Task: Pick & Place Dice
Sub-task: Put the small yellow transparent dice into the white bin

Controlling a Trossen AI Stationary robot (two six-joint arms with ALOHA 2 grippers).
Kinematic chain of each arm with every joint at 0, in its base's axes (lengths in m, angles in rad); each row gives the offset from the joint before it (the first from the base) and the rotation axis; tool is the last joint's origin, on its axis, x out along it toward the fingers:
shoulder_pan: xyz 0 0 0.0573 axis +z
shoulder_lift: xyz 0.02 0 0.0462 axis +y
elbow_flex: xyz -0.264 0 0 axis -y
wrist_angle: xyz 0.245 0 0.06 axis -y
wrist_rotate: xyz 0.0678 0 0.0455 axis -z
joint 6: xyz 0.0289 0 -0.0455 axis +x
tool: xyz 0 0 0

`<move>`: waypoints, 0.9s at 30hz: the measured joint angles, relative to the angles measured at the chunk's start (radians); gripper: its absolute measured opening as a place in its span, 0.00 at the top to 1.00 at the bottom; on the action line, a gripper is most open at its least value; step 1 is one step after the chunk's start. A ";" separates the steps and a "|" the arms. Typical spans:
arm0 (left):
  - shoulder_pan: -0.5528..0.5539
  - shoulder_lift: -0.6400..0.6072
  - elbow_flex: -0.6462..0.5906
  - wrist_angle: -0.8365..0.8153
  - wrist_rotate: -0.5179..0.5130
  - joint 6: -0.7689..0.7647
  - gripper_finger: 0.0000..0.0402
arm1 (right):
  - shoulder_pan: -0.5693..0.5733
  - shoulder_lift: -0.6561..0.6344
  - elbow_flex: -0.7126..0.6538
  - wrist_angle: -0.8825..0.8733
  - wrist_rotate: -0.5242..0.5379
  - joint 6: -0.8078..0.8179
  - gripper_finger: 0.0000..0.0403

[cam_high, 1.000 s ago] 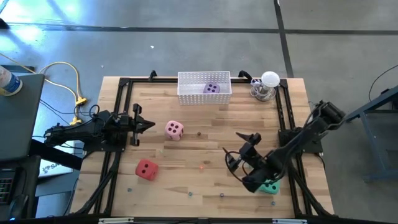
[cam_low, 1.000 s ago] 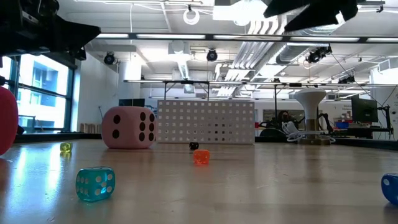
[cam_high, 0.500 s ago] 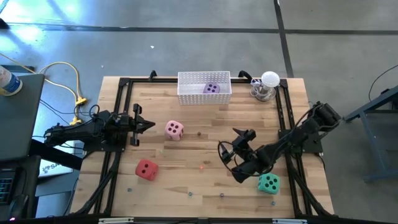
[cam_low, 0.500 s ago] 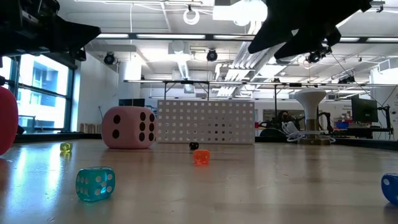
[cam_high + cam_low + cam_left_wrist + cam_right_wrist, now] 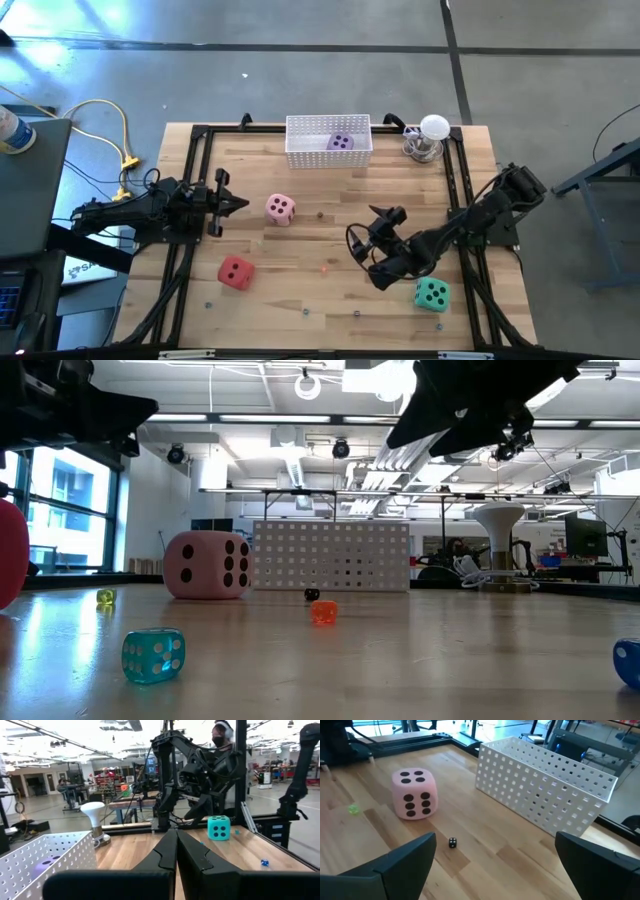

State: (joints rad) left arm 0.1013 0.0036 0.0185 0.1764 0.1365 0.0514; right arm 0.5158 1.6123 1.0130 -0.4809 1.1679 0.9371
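Observation:
Four soft dice show. The pink die (image 5: pixel 280 208) (image 5: pixel 414 793), with dark pips, rests on the table left of centre. Near the front edge sits the red die (image 5: pixel 236 272). The teal-green die (image 5: pixel 432 294) (image 5: pixel 218 827) stands on the near right. Inside the white basket (image 5: pixel 329 142) lies the purple die (image 5: pixel 340 142). My right gripper (image 5: pixel 362 248) (image 5: pixel 495 870) hangs open above the table's middle, between the teal and pink dice, pointing at the pink one. My left gripper (image 5: pixel 235 203) (image 5: pixel 176 845) waits shut left of the pink die.
The perforated basket (image 5: pixel 545 780) stands at the far edge, a white knob on a metal base (image 5: pixel 432 130) beside it. Small dice lie scattered: orange (image 5: pixel 323 612), clear blue (image 5: pixel 153 655), black (image 5: pixel 452 842), yellow-green (image 5: pixel 105 597). Black rails (image 5: pixel 195 180) line both sides. A person (image 5: pixel 220 735) stands beyond the table.
My right gripper has moved slightly toward the table's left and a little toward its far edge, staying open. The teal-green die, half covered by the arm before, now shows whole and has kept its place.

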 joint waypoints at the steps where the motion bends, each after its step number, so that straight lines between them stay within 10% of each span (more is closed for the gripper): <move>1: 0.000 0.000 0.000 0.000 0.011 -0.008 1.00 | 0.000 0.000 0.000 0.000 0.000 0.000 0.01; 16: 0.000 0.000 0.000 0.004 0.108 -0.075 1.00 | 0.000 0.000 0.000 0.000 0.000 0.000 0.01; 27: 0.000 0.000 0.000 0.004 -0.004 -0.126 1.00 | 0.000 0.000 0.000 -0.001 0.000 0.000 0.01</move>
State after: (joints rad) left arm 0.1017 0.0038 0.0185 0.1801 0.1329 -0.0743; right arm 0.5159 1.6123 1.0130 -0.4816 1.1679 0.9367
